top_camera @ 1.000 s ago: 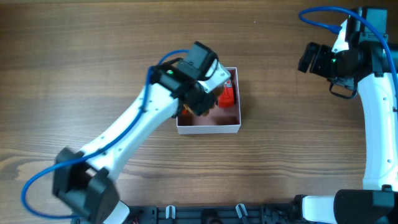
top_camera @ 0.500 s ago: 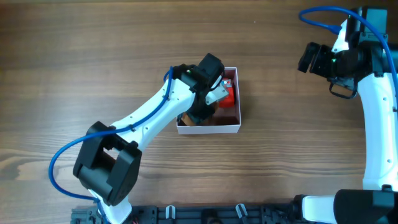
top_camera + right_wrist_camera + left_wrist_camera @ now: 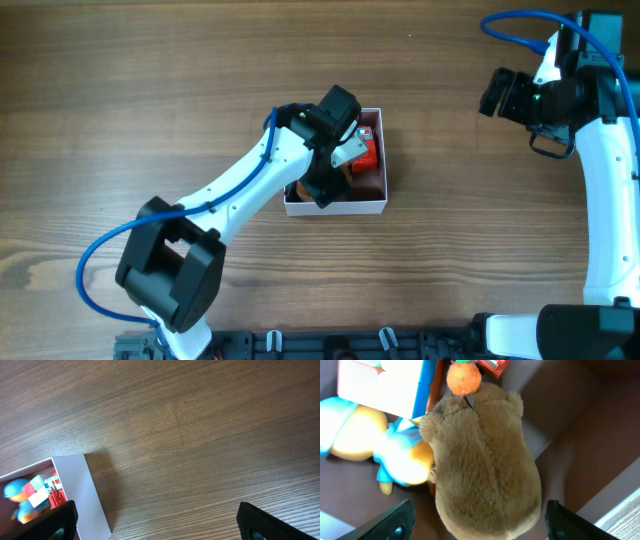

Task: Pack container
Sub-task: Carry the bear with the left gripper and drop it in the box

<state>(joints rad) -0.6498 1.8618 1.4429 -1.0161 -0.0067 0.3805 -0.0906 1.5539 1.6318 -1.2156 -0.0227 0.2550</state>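
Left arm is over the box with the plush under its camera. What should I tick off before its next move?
1. Brown plush toy lies inside the container: ok.
2. Left gripper is open, with a gap between each finger and the plush: ok.
3. Yellow and blue figure and puzzle cube lie inside the container, beside the plush: ok.
4. Plush sits below the container's rim: cannot tell.
5. Right gripper is open, holds nothing and is well off to the side of the container: ok.
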